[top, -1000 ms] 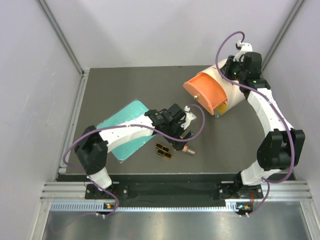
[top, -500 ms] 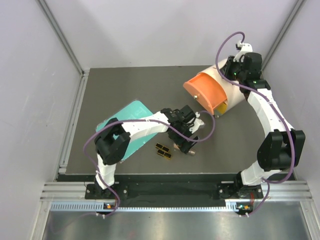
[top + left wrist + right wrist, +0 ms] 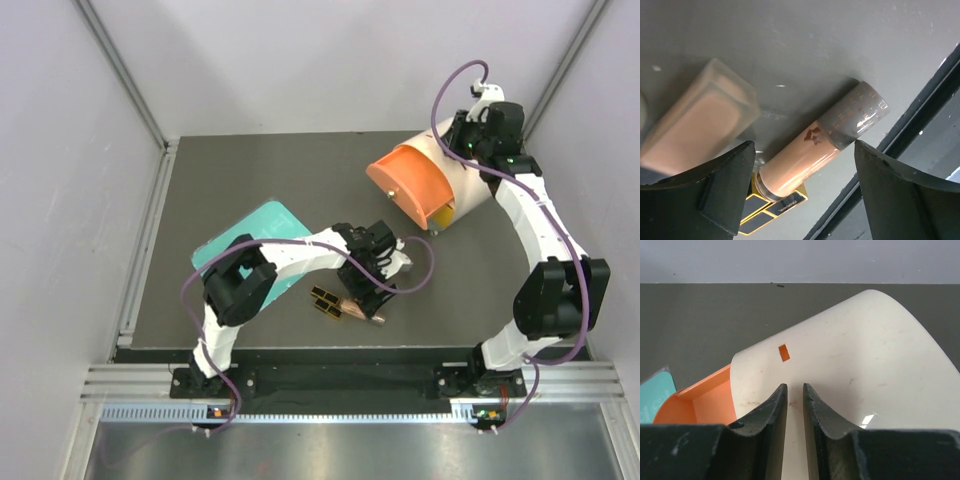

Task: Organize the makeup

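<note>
Leftmost, the teal tray (image 3: 262,228) lies flat on the worktop (image 3: 250,170) with the left arm's forearm crossing its near corner. Right of it, near the front edge, the small black palettes (image 3: 326,301) sit close together, and a peach-pink tube (image 3: 815,152) lies on its side just beside them, its base end next to one of them. The left tool (image 3: 368,292) hovers spread wide with one finger on either side of the tube, probably lined up to pinch it across its width; a frosted peach bottle (image 3: 697,127) lies close by. Farther right, the white drum (image 3: 460,190) lies on its side with its orange drawer (image 3: 405,180) pulled out, presumably to receive items. The right tool (image 3: 792,390) rests against the drum's wall, likely steadying it; its jaws are almost together, but whether they pinch anything I cannot tell. Compared with a second ago, the left tool has moved nearer the front edge to straddle the tube, while the right arm and drum are unchanged.
</note>
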Motion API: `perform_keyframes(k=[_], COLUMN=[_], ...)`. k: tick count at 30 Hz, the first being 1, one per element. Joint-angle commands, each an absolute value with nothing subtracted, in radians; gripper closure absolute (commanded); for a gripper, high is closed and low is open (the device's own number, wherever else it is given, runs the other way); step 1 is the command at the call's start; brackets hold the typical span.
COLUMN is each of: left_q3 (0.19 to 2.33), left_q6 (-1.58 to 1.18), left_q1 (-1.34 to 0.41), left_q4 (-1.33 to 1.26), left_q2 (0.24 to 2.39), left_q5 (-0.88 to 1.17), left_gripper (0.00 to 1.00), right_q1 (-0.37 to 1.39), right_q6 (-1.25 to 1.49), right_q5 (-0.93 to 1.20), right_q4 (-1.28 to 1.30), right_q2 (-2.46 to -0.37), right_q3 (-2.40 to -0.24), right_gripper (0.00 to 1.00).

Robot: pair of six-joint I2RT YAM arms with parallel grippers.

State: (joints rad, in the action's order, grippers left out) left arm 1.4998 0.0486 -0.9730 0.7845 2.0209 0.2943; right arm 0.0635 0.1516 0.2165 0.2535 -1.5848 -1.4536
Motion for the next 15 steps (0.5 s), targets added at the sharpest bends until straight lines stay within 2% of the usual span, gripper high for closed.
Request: perform_keyframes(k=[1,11,13,15], left_q3=[1.505,1.408,1.417,1.433], left_q6=[0.09,0.088,0.081,0.064], left_q1=[-0.999,-1.029,-1.032,-1.034], left_q4=[0.821,0.811,0.811,0.808], left_q2=[2.008,1.967,1.974,1.985], left_q5=[0.292,0.161,0.155,0.153], left_gripper=[0.16,0.23,0.29,0.42], right_q1=[0.072,0.072,0.072,0.072], right_q6=[0.124,0.126,0.129,0.129], right_q5=[0.199,0.21,0.216,0.221], right_q4=[0.534,0.528,0.526,0.526], right_q2=[-1.657,-1.648,-1.648,-1.646], right_q3=[-1.417,-1.397,-1.394,-1.393], right_gripper=[0.79,0.79,0.78,0.78])
